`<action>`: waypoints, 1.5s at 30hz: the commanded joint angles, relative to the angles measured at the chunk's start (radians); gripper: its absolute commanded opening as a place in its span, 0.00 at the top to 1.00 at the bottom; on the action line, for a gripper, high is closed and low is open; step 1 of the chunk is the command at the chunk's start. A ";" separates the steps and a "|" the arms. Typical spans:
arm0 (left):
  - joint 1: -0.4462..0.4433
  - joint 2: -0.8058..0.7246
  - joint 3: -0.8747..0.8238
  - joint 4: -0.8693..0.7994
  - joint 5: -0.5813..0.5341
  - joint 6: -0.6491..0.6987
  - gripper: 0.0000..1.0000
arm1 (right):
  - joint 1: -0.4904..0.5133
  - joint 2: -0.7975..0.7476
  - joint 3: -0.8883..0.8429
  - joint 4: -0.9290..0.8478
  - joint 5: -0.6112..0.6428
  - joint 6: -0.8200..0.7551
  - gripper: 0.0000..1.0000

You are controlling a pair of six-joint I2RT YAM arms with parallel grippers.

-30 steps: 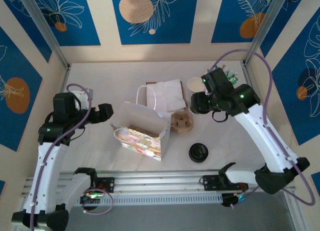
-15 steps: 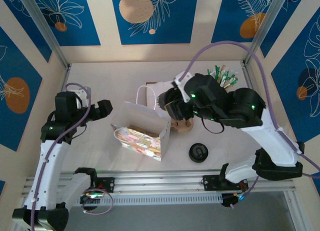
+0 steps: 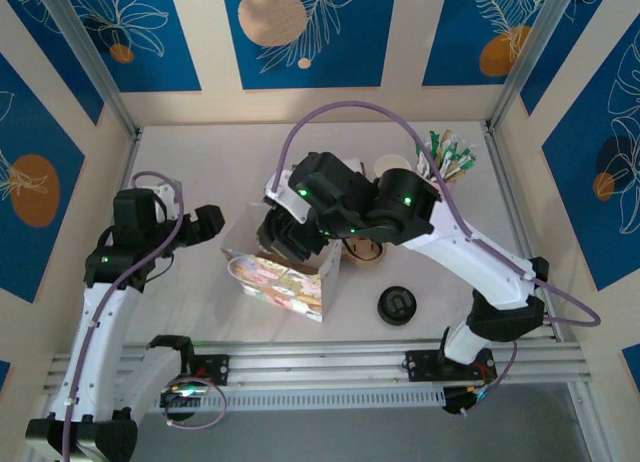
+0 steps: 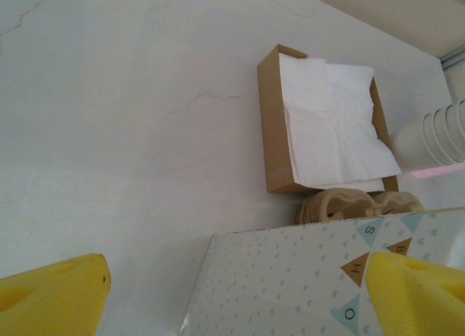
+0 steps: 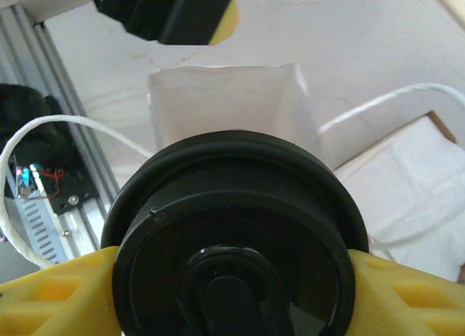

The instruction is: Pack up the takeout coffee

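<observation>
Starting nearest, a spare lid [image 3: 397, 305] lies alone on the surface [image 3: 200, 162] at the right. To its left is the paper bag [image 3: 283, 278], its mouth open. The left pincer [image 3: 208, 225] hangs spread and empty just left of the bag. The right pincer [image 3: 285, 232] reaches over the bag's far edge, pinching a round black lid [image 5: 232, 227] by its sides; I cannot tell whether a cup hangs beneath it. A spare cup carrier [image 3: 365, 248] sits on the surface just right of the bag's far corner, partly under the right arm and outside the bag. Beyond it lie a box of napkins [image 4: 327, 125] and a stack of white cups [image 3: 395, 168]. Packing looks under way, since a carrier is already in the bag.
</observation>
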 commanded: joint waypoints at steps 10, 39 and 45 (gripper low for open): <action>-0.005 -0.008 -0.052 -0.006 -0.037 0.057 0.09 | -0.075 0.118 0.034 -0.046 -0.145 -0.168 0.36; -0.005 0.056 -0.162 0.061 -0.056 0.080 0.10 | -0.117 0.298 0.022 -0.108 -0.095 -0.240 0.40; -0.005 0.060 -0.191 0.084 -0.044 0.066 0.10 | -0.114 0.321 0.007 -0.102 -0.104 -0.241 0.41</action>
